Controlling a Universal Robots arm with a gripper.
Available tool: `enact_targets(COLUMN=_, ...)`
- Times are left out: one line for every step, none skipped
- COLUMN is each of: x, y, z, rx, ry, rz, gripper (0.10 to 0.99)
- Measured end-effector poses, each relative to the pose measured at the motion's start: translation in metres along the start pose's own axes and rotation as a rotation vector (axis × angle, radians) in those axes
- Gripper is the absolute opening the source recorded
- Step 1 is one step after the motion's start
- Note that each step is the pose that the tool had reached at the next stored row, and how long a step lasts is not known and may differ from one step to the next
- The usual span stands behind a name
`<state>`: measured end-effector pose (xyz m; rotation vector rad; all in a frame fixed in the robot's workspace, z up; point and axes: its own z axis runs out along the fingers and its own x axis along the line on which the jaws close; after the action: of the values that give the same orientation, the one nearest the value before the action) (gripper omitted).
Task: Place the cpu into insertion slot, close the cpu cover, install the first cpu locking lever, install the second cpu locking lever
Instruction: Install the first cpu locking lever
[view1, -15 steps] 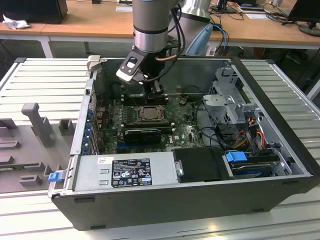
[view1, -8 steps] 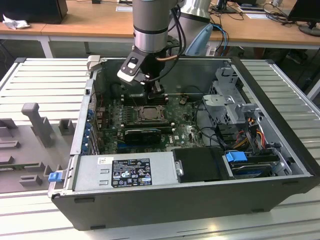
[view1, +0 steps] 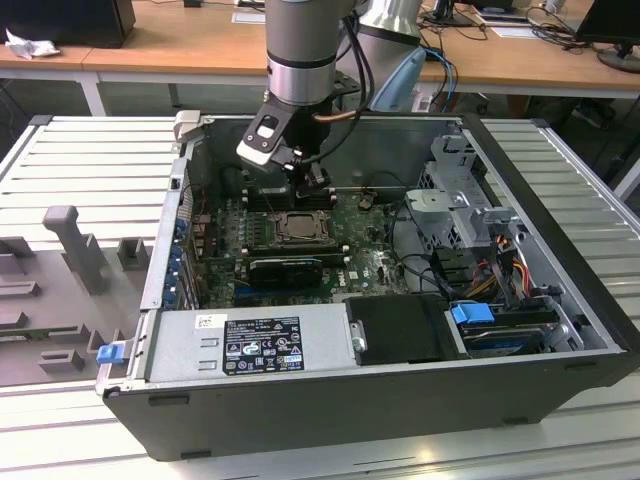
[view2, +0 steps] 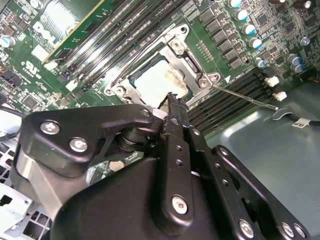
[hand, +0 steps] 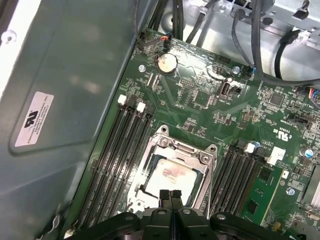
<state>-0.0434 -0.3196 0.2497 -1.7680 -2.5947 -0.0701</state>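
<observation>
The gripper (hand: 170, 194) is seen with its fingers pressed together (nothing is pinched between them). Directly ahead of its tips, the cpu (hand: 172, 175) is seated in the insertion slot (hand: 142, 184) and framed by the lowered cpu cover (hand: 176, 143). Farther ahead, the green motherboard (hand: 200, 95) is spread.

Both wrist views (close overhead) share cpu cover (hand: 186, 144).
</observation>
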Motion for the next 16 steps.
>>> enact_targets(x=0.0, y=0.0, z=0.0, rx=0.0, ry=0.0001, rz=-0.004, gripper=0.106)
enact_targets(x=0.0, y=0.0, z=0.0, rx=0.0, ry=0.0003, rz=-0.01, gripper=0.106)
enact_targets(x=0.0, y=0.0, z=0.0, rx=0.0, ry=0.0006, rz=-0.015, gripper=0.106)
enact_targets(x=0.0, y=0.0, z=0.0, rx=0.001, ry=0.0006, rz=-0.018, gripper=0.106)
enact_targets(x=0.0, y=0.0, z=0.0, rx=0.001, ry=0.0008, rz=-0.022, gripper=0.106)
enact_targets(x=0.0, y=0.0, z=0.0, rx=0.001, ry=0.001, rz=-0.027, gripper=0.106)
enact_targets(x=0.0, y=0.0, z=0.0, rx=0.001, ry=0.0011, rz=-0.03, gripper=0.106)
enact_targets(x=0.0, y=0.0, z=0.0, rx=0.001, ry=0.0012, rz=-0.035, gripper=0.106)
enact_targets(x=0.0, y=0.0, z=0.0, rx=0.001, ry=0.0014, rz=-0.039, gripper=0.106)
enact_targets(x=0.0, y=0.0, z=0.0, rx=0.001, ry=0.0016, rz=-0.044, gripper=0.106)
enact_targets(x=0.0, y=0.0, z=0.0, rx=0.001, ry=0.0017, rz=-0.047, gripper=0.106)
enact_targets(x=0.0, y=0.0, z=0.0, rx=0.001, ry=0.0018, rz=-0.05, gripper=0.106)
enact_targets(x=0.0, y=0.0, z=0.0, rx=0.002, ry=0.002, rz=-0.055, gripper=0.106)
enact_targets(x=0.0, y=0.0, z=0.0, rx=0.002, ry=0.0022, rz=-0.06, gripper=0.106)
enact_targets(x=0.0, y=0.0, z=0.0, rx=0.002, ry=0.0025, rz=-0.07, gripper=0.106)
enact_targets(x=0.0, y=0.0, z=0.0, rx=0.002, ry=0.0027, rz=-0.076, gripper=0.106)
